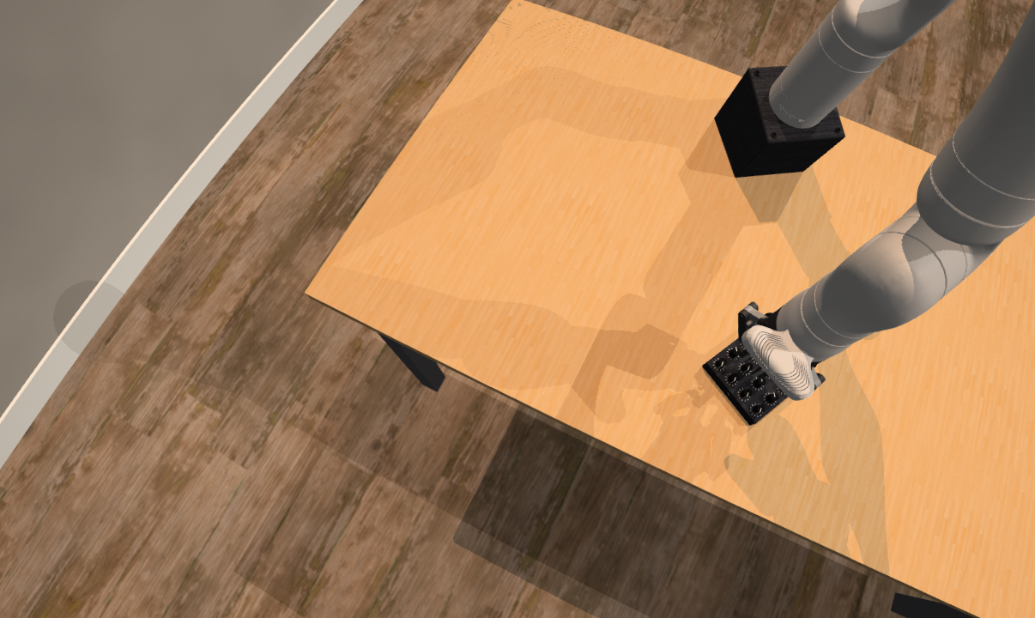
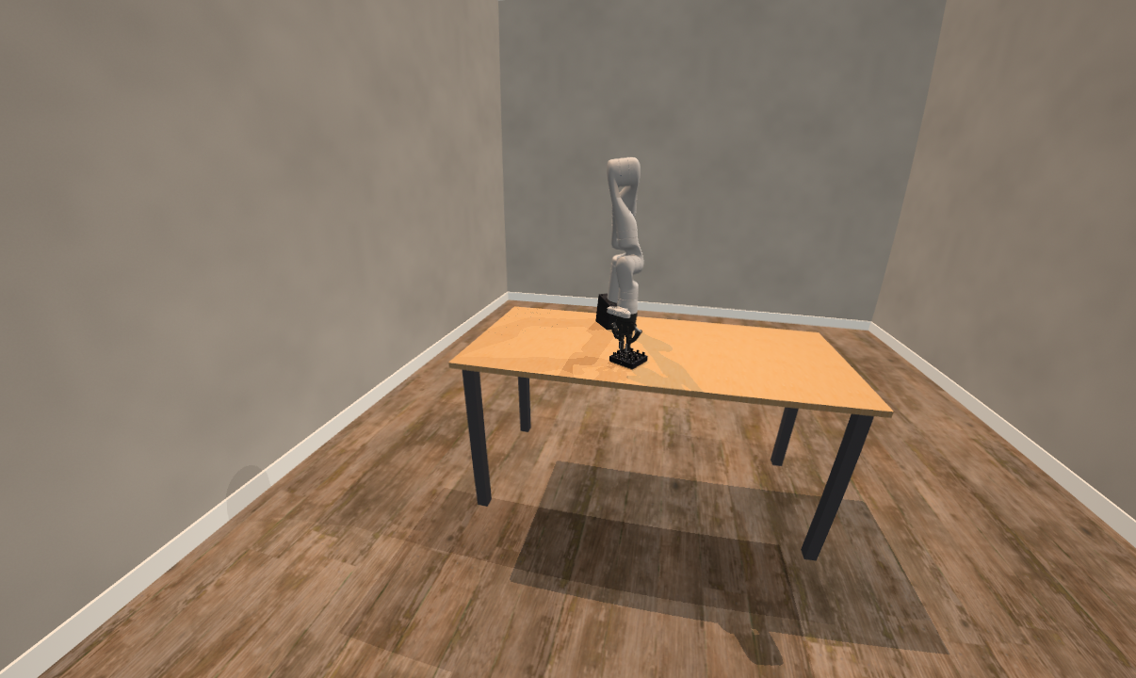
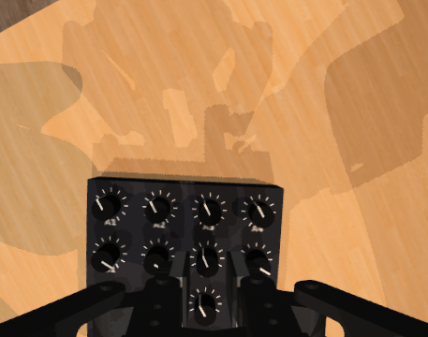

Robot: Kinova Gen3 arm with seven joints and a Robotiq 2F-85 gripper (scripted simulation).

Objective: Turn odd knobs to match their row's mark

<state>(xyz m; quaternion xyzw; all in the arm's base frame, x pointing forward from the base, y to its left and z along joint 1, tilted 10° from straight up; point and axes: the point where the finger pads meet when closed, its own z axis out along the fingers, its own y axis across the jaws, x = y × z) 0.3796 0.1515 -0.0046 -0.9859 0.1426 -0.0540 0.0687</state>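
The black knob box [image 1: 742,382] [image 2: 628,360] [image 3: 184,235] stands on its feet on the wooden table [image 1: 552,230], near the front edge. In the wrist view two full rows of knobs show at the far side of the box, each knob with a white line. My gripper [image 3: 208,270] [image 2: 626,344] is down over the box. Its two fingers stand slightly apart on either side of one knob [image 3: 205,306] in the third row from the far edge, with a gap on each side. The nearer knobs are hidden under the fingers and the wrist [image 1: 778,360].
The robot's black base block [image 1: 774,126] [image 2: 604,307] stands on the table behind the box. The table's front edge [image 1: 583,433] lies close to the box. The arm [image 1: 890,276] reaches over the table's right part.
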